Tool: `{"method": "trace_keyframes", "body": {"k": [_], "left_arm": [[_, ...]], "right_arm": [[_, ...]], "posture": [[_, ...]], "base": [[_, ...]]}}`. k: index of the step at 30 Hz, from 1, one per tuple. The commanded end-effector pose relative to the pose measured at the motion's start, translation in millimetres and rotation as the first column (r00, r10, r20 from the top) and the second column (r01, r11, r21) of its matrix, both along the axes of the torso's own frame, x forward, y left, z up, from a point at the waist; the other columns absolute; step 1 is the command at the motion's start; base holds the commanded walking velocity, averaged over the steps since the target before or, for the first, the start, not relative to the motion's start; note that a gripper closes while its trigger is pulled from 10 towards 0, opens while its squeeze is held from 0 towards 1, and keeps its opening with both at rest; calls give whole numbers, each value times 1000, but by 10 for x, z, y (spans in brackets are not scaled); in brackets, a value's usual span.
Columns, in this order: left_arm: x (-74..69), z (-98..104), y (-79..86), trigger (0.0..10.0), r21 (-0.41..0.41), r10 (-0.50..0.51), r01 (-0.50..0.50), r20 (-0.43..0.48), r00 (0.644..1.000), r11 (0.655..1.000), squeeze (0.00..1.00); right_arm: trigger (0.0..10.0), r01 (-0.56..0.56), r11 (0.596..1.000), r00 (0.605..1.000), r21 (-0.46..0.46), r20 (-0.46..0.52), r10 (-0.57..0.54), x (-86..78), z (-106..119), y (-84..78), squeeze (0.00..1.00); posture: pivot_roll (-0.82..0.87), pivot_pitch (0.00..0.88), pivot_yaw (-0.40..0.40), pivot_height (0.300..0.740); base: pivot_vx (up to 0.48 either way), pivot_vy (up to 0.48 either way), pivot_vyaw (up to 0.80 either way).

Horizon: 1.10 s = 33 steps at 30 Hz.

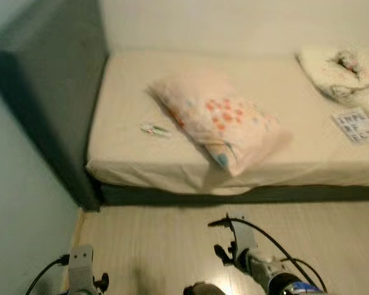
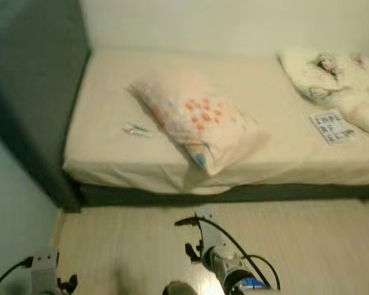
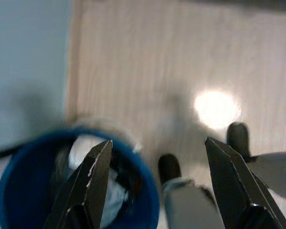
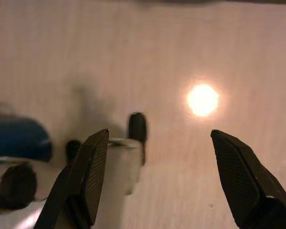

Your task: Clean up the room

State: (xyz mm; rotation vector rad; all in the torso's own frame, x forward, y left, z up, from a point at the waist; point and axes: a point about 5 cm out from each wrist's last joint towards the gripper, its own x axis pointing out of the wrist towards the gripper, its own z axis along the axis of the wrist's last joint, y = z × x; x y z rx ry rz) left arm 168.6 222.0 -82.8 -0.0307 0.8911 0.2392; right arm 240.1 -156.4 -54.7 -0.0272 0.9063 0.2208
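Observation:
A pillow (image 1: 218,123) with orange dots lies askew on the beige bed (image 1: 295,157), one corner near the front edge. A small green and red wrapper (image 1: 155,129) lies left of it. A printed paper (image 1: 355,125) rests at the bed's right, by a crumpled white blanket (image 1: 344,74). My left gripper (image 3: 157,142) hangs open over the wooden floor, just above a blue bin (image 3: 9,191) with scraps inside. My right gripper (image 4: 159,132) is open too, with nothing between its fingers, above the floor. Both arms (image 1: 258,264) are held low before the bed.
A dark grey headboard (image 1: 49,92) closes the bed's left end, against a pale wall. Light wooden floor (image 1: 160,239) stretches between me and the bed. My own feet (image 3: 169,167) stand beside the blue bin (image 4: 19,138).

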Motion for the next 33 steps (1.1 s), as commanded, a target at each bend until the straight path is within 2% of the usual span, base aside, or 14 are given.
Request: {"method": "trace_keyframes", "body": {"k": [1, 7, 33], "left_arm": [[-70, -37, -32, 10000, 0, -16, 16, -22, 1000, 1000, 0], [-85, -50, -46, 10000, 20, -76, 77, -53, 996, 997, 0], [-99, -64, -90, 10000, 24, -110, 112, -65, 992, 993, 0]], "right_arm": [[10000, 1, 1000, 1000, 0, -9, -1, -22, -14, -10, 0], [10000, -4, 1000, 1000, 16, 4, 4, -2, 1, 9, 0], [10000, -12, 998, 999, 53, 51, 10, 91, 71, 39, 0]], "posture": [[-22, 0, 15, 740], [-22, 0, 12, 740], [-22, 0, 12, 740]], "base": [[0, 0, -763], [101, 0, -457], [449, 0, 0]]}}
